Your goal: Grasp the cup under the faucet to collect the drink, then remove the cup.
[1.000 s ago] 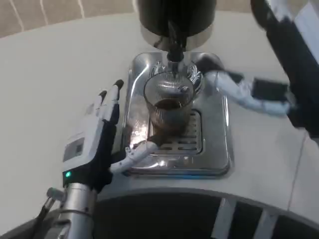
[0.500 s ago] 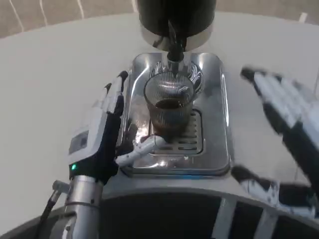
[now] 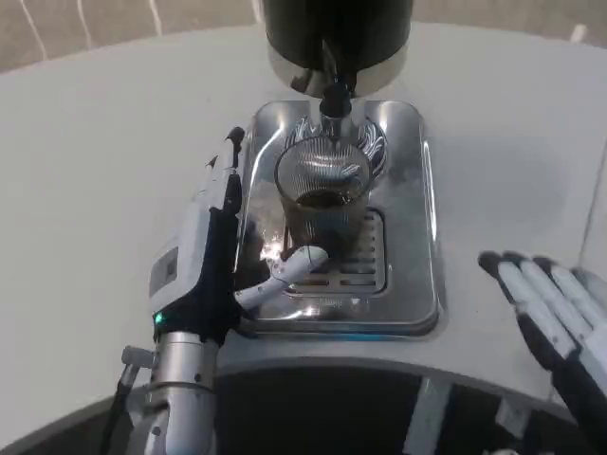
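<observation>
My left hand (image 3: 213,248) open beside drip tray (image 3: 417,218), thumb reaching toward cup base, grip not closed. Cup (image 3: 322,204) just right of it, upright on tray under faucet (image 3: 334,95), dark drink inside. My right hand (image 3: 555,322) far right, open, fingers spread over white surface (image 3: 95,161).

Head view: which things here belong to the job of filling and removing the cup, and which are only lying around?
Belong to the job:
cup, dark drink inside
faucet above it
left hand, close beside the cup
metal drip tray under the cup

Only there:
right hand, apart from the tray
white table
</observation>
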You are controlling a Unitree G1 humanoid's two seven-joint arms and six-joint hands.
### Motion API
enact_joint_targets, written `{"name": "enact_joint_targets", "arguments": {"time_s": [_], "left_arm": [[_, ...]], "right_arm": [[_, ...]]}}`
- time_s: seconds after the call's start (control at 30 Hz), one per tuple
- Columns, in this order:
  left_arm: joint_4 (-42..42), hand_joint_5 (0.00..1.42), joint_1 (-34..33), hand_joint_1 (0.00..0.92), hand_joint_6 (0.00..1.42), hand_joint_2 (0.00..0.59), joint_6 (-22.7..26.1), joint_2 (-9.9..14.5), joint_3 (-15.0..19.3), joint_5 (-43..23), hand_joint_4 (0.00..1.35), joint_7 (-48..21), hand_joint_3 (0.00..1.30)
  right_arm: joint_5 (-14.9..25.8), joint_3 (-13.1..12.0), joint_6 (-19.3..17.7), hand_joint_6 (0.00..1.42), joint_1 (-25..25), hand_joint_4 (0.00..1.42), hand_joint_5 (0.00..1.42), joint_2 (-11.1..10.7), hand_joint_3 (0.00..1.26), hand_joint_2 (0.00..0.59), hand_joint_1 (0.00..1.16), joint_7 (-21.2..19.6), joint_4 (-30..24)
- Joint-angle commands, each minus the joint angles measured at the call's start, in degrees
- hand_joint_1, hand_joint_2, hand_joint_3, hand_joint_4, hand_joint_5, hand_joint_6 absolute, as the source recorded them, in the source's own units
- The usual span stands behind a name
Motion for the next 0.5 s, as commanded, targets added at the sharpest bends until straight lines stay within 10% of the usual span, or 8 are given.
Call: {"name": "enact_joint_targets", "arguments": {"time_s": [0.03, 0.5], "left_arm": [[1.94, 0.04, -0.49, 0.343, 0.12, 0.051, -1.56, -0.98, 0.02, -0.37, 0.0, 1.99, 0.0], [7.55, 0.08, -3.48, 0.362, 0.16, 0.053, -3.84, -2.33, -1.93, 0.37, 0.0, 2.62, 0.0]], "right_arm": [[-1.05, -1.92, -3.79, 0.0, 2.73, 0.0, 0.0, -0.4, 0.0, 0.321, 0.87, -3.63, 3.41], [-1.78, -1.52, -4.61, 0.0, 0.71, 0.0, 0.0, -0.55, 0.0, 0.32, 0.88, -2.01, 5.88]]}}
